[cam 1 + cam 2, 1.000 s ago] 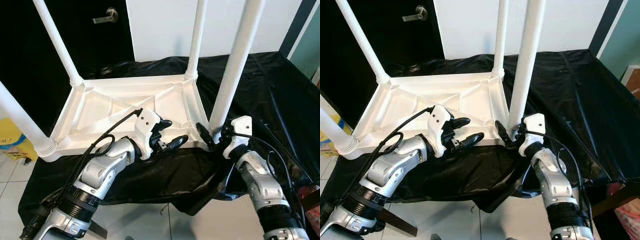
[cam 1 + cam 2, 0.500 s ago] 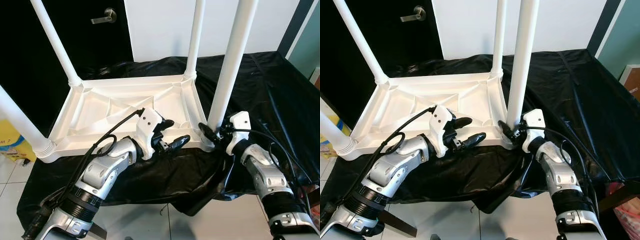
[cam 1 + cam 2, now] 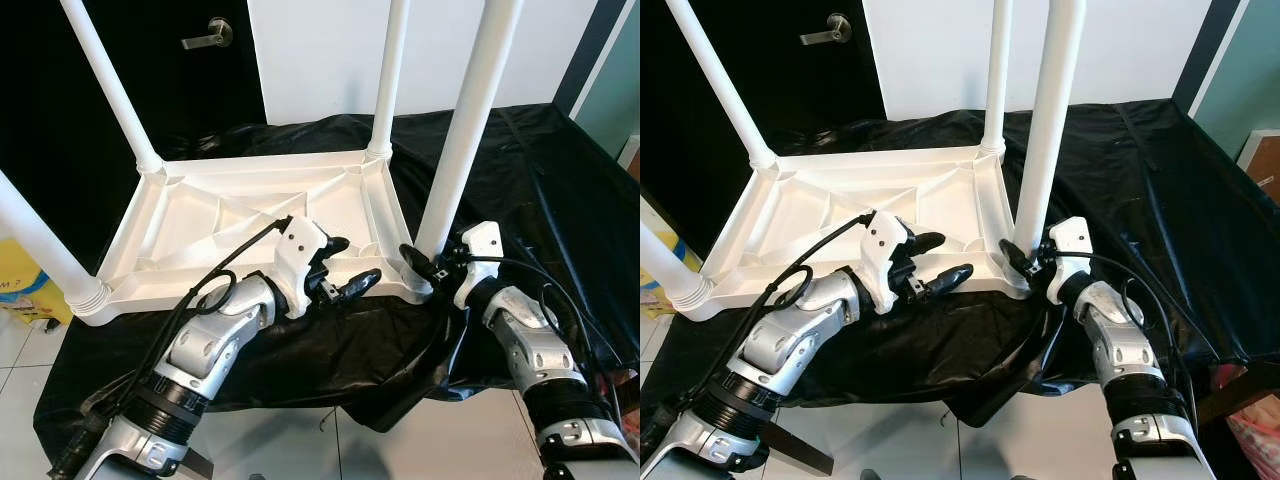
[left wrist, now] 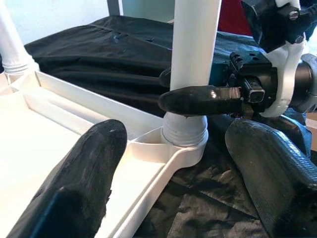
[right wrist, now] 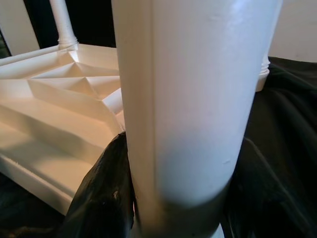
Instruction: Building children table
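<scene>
A white plastic children's table (image 3: 200,230) lies upside down on a black-covered surface, its legs pointing up. My right gripper (image 3: 428,264) is shut on the base of the near right leg (image 3: 462,130), just above its socket. In the right wrist view that leg (image 5: 193,99) stands between the two black fingers (image 5: 104,198). My left gripper (image 3: 352,260) hovers open over the table's near rim, left of that leg. Its wrist view has the socket (image 4: 184,136) between its spread fingers (image 4: 84,168).
The black cloth (image 3: 540,170) drapes over the front edge toward a tiled floor. A dark door with a lever handle (image 3: 205,35) stands at the back left. A yellow object (image 3: 25,290) sits low at the left. A brown box (image 3: 1265,160) is at the right edge.
My right forearm has swung outward to the right while its gripper stays at the leg's base. The left arm has barely moved.
</scene>
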### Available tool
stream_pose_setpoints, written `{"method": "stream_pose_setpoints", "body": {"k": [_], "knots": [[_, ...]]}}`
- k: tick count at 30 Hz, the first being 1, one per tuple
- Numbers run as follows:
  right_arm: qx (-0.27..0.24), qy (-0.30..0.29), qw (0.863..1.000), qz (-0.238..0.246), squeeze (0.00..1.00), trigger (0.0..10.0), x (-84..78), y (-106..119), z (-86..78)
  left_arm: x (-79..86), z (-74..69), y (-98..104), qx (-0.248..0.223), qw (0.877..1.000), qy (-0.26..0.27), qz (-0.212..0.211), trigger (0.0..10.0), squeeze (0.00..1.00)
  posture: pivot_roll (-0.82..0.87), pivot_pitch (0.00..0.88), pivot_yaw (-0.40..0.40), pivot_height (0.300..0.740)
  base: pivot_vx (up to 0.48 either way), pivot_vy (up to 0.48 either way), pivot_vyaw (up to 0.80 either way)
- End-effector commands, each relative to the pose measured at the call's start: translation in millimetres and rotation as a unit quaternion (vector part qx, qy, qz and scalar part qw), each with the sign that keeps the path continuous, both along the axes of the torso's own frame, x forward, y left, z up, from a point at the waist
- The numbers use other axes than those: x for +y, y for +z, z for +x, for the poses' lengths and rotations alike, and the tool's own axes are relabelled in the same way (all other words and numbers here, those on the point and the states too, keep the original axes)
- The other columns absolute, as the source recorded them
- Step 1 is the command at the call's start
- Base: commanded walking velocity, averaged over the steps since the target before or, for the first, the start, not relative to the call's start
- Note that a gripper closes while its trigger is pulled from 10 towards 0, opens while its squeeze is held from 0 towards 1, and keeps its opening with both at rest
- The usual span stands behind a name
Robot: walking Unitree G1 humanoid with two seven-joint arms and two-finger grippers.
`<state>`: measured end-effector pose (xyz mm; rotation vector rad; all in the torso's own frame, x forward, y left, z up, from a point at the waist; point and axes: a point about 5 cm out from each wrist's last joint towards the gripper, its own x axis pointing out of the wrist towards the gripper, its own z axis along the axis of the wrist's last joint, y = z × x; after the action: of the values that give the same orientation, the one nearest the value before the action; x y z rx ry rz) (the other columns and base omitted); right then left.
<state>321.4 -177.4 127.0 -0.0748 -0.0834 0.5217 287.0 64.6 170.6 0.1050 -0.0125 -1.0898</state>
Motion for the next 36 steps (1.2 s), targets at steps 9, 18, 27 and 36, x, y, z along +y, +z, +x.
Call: {"method": "stream_pose_setpoints", "body": {"k": [9,18,27,36], "knots": [[-0.006,-0.128,0.992,0.008,0.0,10.0,4.7,-6,-3.4,-1.0,0.8,-2,-0.019,0.999,-0.018,0.021,10.0,0.0,-0.09,0.0,0.021,0.74,0.0,0.0,0.0],[-0.019,-0.278,0.958,0.062,0.0,10.0,9.9,-2,-11.4,-1.4,1.1,-2,-0.018,1.0,-0.014,0.015,10.0,0.0,-0.09,0.0,0.023,0.74,0.0,0.0,0.0],[-0.006,-0.333,0.938,0.096,0.0,10.0,32.7,-2,-19.2,-1.6,2.1,-1,-0.02,1.0,-0.003,0.009,10.0,0.0,-0.09,0.0,0.03,0.74,0.0,0.0,0.0],[-0.025,-0.319,0.943,0.094,0.0,10.0,38.5,6,-22.8,-0.3,1.2,-2,-0.02,1.0,-0.003,0.01,10.0,0.0,-0.09,0.0,0.029,0.74,0.0,0.0,0.0]]}}
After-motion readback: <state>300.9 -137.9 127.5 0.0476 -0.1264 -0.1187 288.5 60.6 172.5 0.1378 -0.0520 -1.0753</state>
